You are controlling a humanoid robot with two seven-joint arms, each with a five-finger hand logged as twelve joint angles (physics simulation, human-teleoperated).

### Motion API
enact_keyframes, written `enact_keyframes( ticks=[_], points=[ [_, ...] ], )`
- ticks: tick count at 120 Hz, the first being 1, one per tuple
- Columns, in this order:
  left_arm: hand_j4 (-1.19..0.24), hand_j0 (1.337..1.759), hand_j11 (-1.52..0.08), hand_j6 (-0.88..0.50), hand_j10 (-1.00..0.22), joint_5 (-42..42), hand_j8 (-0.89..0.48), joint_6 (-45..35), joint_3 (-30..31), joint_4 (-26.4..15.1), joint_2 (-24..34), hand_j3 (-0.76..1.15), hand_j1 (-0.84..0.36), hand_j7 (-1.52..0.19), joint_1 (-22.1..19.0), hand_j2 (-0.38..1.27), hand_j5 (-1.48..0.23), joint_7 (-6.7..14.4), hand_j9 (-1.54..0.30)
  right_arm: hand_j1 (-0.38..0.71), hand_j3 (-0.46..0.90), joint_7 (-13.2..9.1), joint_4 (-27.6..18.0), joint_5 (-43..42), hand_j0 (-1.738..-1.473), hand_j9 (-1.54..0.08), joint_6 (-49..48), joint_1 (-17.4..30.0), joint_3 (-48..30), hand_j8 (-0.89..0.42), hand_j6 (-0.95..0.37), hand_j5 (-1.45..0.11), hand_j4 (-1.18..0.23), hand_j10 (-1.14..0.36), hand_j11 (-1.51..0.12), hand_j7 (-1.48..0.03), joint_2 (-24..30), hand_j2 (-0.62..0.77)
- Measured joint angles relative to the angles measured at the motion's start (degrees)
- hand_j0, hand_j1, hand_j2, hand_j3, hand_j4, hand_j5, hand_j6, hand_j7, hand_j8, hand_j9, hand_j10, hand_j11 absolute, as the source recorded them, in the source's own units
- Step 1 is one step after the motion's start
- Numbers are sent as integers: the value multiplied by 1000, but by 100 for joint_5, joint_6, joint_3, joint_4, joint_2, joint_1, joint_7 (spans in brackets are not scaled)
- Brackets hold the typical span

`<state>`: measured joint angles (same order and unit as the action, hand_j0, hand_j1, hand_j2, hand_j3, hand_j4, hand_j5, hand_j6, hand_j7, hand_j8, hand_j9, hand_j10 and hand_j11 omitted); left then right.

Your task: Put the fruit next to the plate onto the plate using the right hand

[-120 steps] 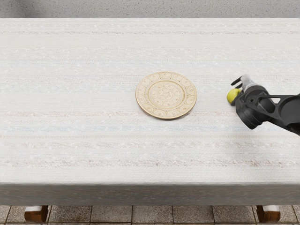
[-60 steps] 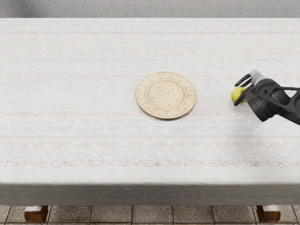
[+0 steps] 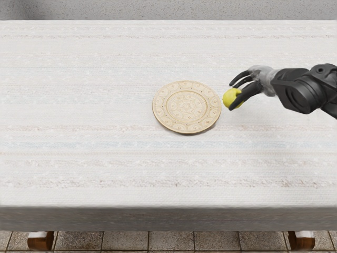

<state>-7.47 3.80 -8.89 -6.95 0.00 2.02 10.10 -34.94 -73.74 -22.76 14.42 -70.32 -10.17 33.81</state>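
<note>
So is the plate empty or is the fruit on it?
Empty: the plate shows only its pattern; the right hand holds the fruit beside its rim.

open tablecloth (image 3: 105, 153) round plate (image 3: 186, 106), right hand (image 3: 250, 83) with fruit (image 3: 230, 98) near its rim

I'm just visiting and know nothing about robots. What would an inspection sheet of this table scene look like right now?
Surface: table under a pale striped cloth, flat.
Job's things: patterned plate mid-table, nothing on it; yellow fruit just right of it, not on it.
Clutter: nothing seen.
Hands: right hand grasps the fruit; left arm out of view.
Cables: nothing seen.
Surroundings: tiled floor, wooden table legs, grey wall.
</note>
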Motion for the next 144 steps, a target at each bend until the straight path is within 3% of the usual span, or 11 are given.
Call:
enact_keyframes(
  ticks=[9,22,45,55,72,84,98,108,118,130,144],
  points=[
    [-243,1658,-316,-243,-243,0,-243,0,0,0,0,0,58,-316,0,49,-316,0,-316,226,0,-6,27,95,-1656,-1112,-216,-3,-185,-481,-552,-1136,-791,-733,-1122,-1069,-195,501],
    [-243,1658,-316,-243,-243,0,-243,-2,0,0,0,0,58,-316,0,49,-316,0,-316,273,1,-8,189,156,-1658,-1114,-353,-5,-336,-467,-549,-1133,-791,-714,-1118,-1068,-609,618],
    [-243,1658,-316,-243,-243,0,-243,-2,1,1,0,0,58,-316,0,49,-316,0,-316,346,0,-8,638,162,-1658,-1102,-479,-6,-422,-414,-495,-1117,-796,-724,-1104,-1065,-1202,597],
    [-243,1658,-316,-243,-243,0,-243,-2,1,1,0,0,58,-316,0,49,-316,0,-316,331,0,-7,702,155,-1658,-1010,-491,-4,-494,-412,-529,-1022,-742,-697,-1012,-986,-1277,457],
    [-243,1658,-316,-243,-243,0,-243,-2,1,1,0,0,58,-316,0,49,-316,0,-316,131,0,-6,742,150,-1658,-658,-454,5,-650,-322,-382,-664,-489,-466,-659,-646,-1319,209],
    [-243,1658,-316,-243,-243,0,-243,-2,1,1,0,0,58,-316,0,49,-316,0,-316,-30,0,-6,750,150,-1658,-430,-430,8,-706,-218,-255,-434,-320,-307,-431,-423,-1328,124],
    [-243,1658,-316,-243,-243,0,-243,-2,1,0,0,0,58,-316,0,49,-316,0,-316,-143,0,-6,713,153,-1658,-271,-427,19,-794,-145,-166,-273,-202,-195,-271,-267,-1303,66],
    [-243,1658,-316,-243,-243,0,-243,-2,1,0,0,0,58,-316,0,49,-316,0,-316,-193,0,-6,432,183,-1658,-202,-669,248,-1331,-113,-127,-203,-152,-146,-202,-199,-1032,41],
    [-243,1658,-316,-243,-243,0,-243,-2,1,0,0,0,58,-316,0,49,-316,0,-316,-225,0,-6,64,516,-1658,-156,-1590,784,-2210,-93,-102,-157,-118,-115,-156,-154,-551,24],
    [-243,1658,-316,-243,-243,0,-243,-2,1,1,0,0,58,-316,0,49,-316,0,-316,-253,0,-6,-154,1312,-1658,-117,-3053,1285,-2831,-74,-79,-118,-89,-87,-117,-116,185,11],
    [-243,1658,-316,-243,-243,0,-243,-2,1,0,0,0,58,-316,0,49,-316,0,-316,-274,0,85,-210,2737,-1658,-89,-4325,1984,-3096,-59,-62,-89,-68,-66,-89,-88,1446,3]
  ],
)
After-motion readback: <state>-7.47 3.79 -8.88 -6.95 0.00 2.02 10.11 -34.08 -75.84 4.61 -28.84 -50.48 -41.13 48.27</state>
